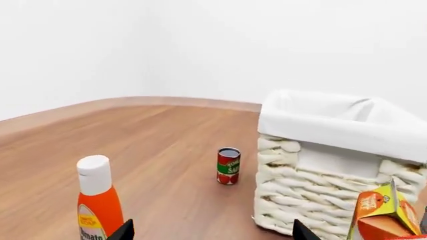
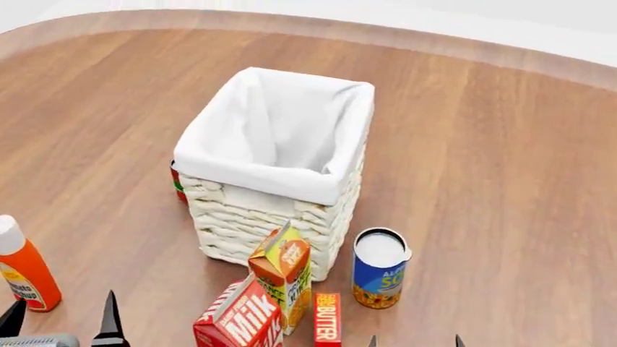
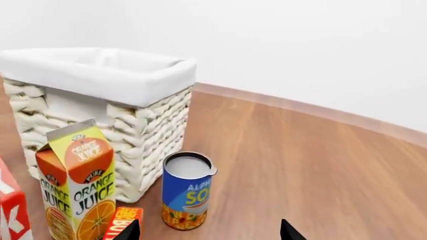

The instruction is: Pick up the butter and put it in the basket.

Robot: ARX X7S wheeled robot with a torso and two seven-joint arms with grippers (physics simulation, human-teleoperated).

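The butter (image 2: pixel 327 318), a slim red box with white lettering, lies flat on the wooden table in front of the basket, between the juice carton and the blue can; its end also shows in the right wrist view (image 3: pixel 123 223). The basket (image 2: pixel 274 163), cream wicker with a white liner, stands at the table's middle and looks empty; it also shows in both wrist views (image 1: pixel 333 165) (image 3: pixel 100 115). My right gripper (image 2: pixel 415 341) is open and empty, just right of the butter. My left gripper (image 2: pixel 60 322) is open and empty at the near left.
An orange juice carton (image 2: pixel 282 282) and a red-and-white milk carton (image 2: pixel 241 322) stand left of the butter. A blue can (image 2: pixel 378 267) stands to its right. An orange sauce bottle (image 2: pixel 24 264) is at the near left. A small tomato can (image 1: pixel 228 166) stands beside the basket's left.
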